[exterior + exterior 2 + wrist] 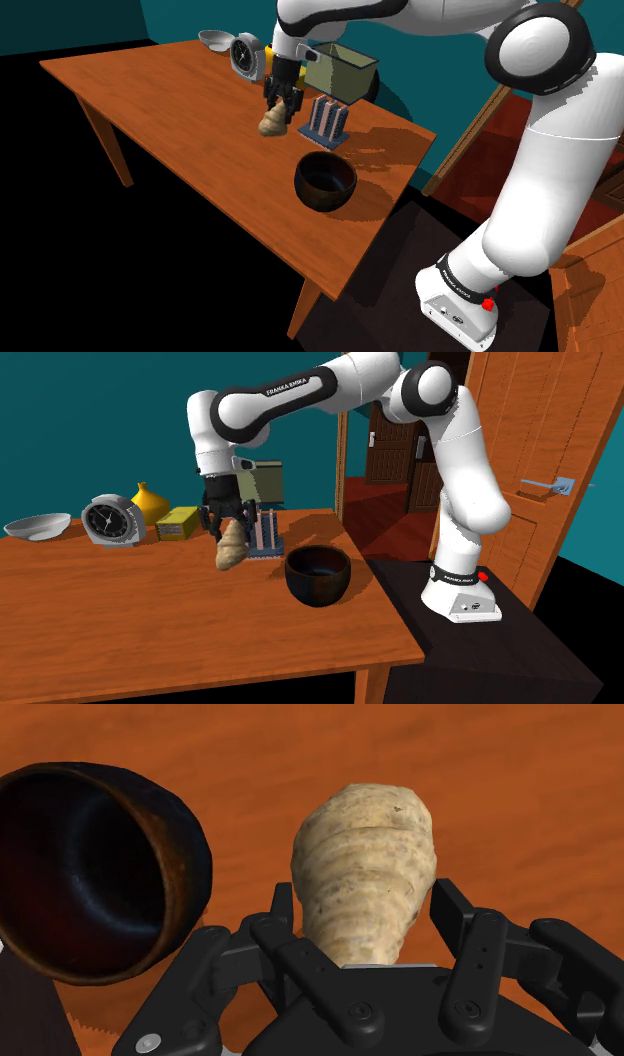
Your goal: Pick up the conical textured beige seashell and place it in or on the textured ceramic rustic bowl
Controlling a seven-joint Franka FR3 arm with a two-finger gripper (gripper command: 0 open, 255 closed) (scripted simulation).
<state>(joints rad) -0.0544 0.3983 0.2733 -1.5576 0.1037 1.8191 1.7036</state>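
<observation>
- Shoulder view: I've got the gripper point(283, 100) pointing down over the table point(150, 95), clamped on the upper end of the beige shell point(272, 123). The shell hangs just beside the blue rack point(327, 118). The dark bowl point(325, 197) sits near it, toward the table's near edge.
- Second exterior view: the shell point(231, 542) hangs tilted under the gripper point(227, 517) and looks clear of the tabletop. It is left of the bowl point(318, 584) and not touching it. A clock point(107, 519) and a white dish point(37, 527) stand well off to the left.
- Wrist view: both fingers point(284, 909) press against the ridged shell point(365, 864), closed only to its width. The bowl point(195, 854) sits beside it.
</observation>
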